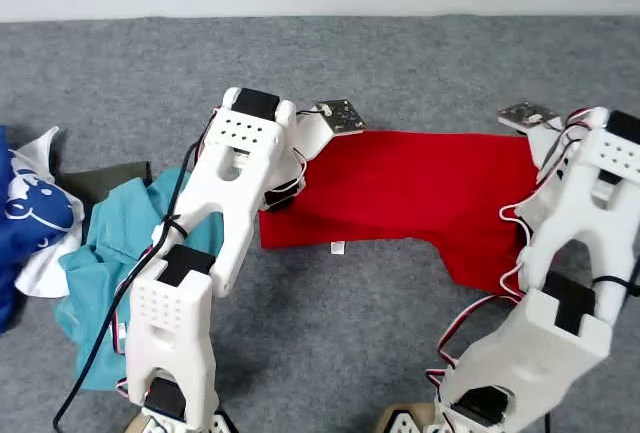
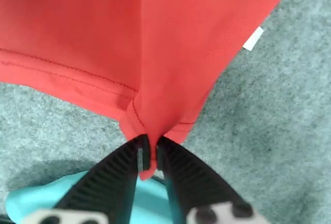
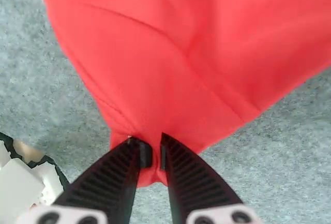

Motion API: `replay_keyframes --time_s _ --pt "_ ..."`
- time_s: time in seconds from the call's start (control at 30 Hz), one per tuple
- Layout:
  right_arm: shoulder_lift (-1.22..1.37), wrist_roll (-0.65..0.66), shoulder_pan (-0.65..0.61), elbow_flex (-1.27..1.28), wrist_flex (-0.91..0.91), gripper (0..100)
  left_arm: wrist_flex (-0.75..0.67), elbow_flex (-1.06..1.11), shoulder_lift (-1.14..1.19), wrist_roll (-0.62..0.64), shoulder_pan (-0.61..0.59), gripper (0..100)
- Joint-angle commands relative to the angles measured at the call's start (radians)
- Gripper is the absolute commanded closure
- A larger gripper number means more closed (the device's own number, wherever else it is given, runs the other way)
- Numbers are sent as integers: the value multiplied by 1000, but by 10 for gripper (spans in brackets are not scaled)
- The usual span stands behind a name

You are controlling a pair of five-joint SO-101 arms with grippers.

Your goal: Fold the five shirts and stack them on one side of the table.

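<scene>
A red shirt (image 1: 410, 193) is stretched across the middle of the grey table between both arms. My left gripper (image 2: 151, 151) is shut on a pinched fold of the red shirt (image 2: 155, 53) at its left edge, near the hem seam. My right gripper (image 3: 150, 154) is shut on the red shirt (image 3: 196, 69) at its right lower corner. In the high view the left gripper (image 1: 285, 193) sits at the shirt's left side and the right gripper (image 1: 530, 208) at its right side. A teal shirt (image 1: 110, 253) lies under the left arm.
At the far left lie a blue and white shirt (image 1: 25, 213) and a dark green shirt (image 1: 105, 181), partly under the teal one. A white label (image 1: 338, 247) hangs from the red shirt's near edge. Bare grey table (image 1: 360, 353) lies between the arm bases.
</scene>
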Motion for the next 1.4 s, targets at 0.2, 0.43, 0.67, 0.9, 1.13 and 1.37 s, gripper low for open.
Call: replay_keyframes --time_s 0.2,0.43,0.67,0.9,1.13,1.37 --pt "-137 41 62 -11 35 757 31 45 -290 97 2 836" --pt "-134 63 38 -17 -39 773 -74 76 -307 137 -31 892" --pt "-31 -97 -76 -17 -265 965 -334 76 -121 190 -49 994" --pt "117 -144 -128 -17 -369 988 -466 74 9 244 -51 994" --pt "200 -157 -125 -17 -374 989 -499 -58 184 226 -104 994" --pt "205 -157 -125 -17 -374 989 -353 -444 358 226 -150 994"
